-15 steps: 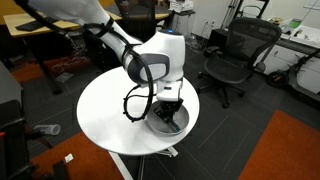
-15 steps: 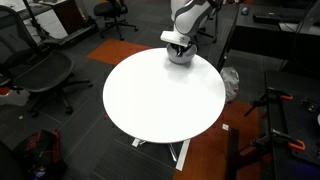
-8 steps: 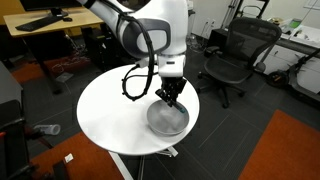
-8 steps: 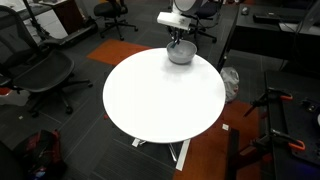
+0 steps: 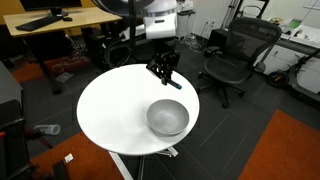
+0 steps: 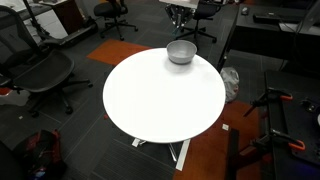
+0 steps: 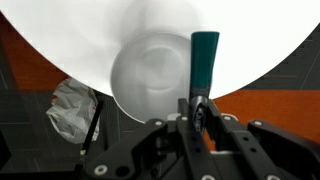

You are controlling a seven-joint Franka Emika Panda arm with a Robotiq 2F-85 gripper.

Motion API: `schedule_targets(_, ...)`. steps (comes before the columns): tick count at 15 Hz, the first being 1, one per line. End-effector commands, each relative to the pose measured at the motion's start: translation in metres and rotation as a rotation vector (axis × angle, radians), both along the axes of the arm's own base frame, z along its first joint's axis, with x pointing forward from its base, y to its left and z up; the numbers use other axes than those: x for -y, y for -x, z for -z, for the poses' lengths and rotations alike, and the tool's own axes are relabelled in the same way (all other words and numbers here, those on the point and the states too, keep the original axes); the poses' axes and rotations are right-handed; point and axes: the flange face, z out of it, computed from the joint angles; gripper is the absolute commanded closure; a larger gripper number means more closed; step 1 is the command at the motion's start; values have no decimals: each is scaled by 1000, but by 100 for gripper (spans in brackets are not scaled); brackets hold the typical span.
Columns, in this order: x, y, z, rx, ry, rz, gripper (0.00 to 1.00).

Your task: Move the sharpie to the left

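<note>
My gripper hangs high over the white table, its jaws clamped on the sharpie; in the wrist view the dark barrel is pinched between my fingers and the teal-blue end sticks out past them.

A second ago I was down inside the grey bowl; half a second ago I had only just cleared its rim; now I am well above it and off to one side, nearer the table's far edge in that exterior view. In the exterior view from across the table the bowl stands alone at the table's edge, and my gripper has risen to the top of the picture.

The bowl lies below me in the wrist view and looks bare inside — so the pen has come out with me and nothing was left behind.

I judge the pick is done and the lift nearly so; what remains is the carry to the left and a set-down on the open tabletop. The grip sits low on the barrel, so the pen may pivot if I swing fast — a gentle sideways move seems wise.
</note>
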Motion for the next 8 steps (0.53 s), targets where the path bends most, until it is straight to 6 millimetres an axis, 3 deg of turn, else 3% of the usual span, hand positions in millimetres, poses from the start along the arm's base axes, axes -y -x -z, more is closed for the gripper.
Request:
schedule_targets(1,-22,43,-28,-35,29,-47,95)
schedule_targets(8,-58,123,-44,-67,67,-119,95)
